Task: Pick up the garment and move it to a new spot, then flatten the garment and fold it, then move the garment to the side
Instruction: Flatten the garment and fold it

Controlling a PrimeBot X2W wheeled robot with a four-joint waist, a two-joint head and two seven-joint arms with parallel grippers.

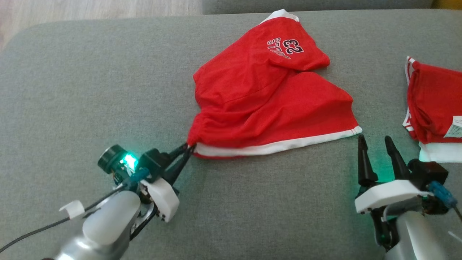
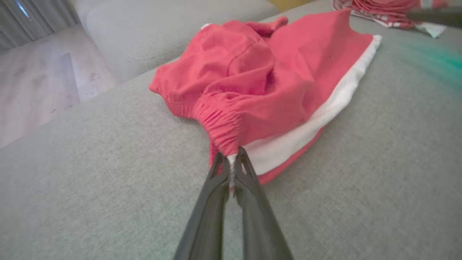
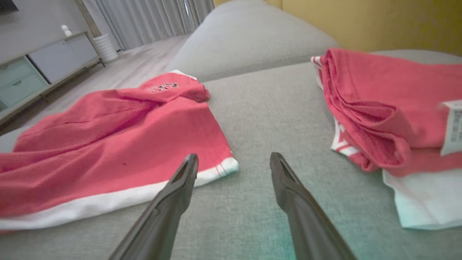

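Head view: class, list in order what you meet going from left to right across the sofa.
left gripper → red shorts, whose corner it pinches → right gripper, open → folded red pile at the right edge.

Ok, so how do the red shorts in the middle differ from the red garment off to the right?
The red shorts lie loosely spread and rumpled; the red garment on the right is folded into a compact stack. The shorts show a 23 print; the folded one shows a white label. The left hand is shut on the shorts' waistband corner; nothing touches the folded one. Both are red with white trim, on the grey sofa.
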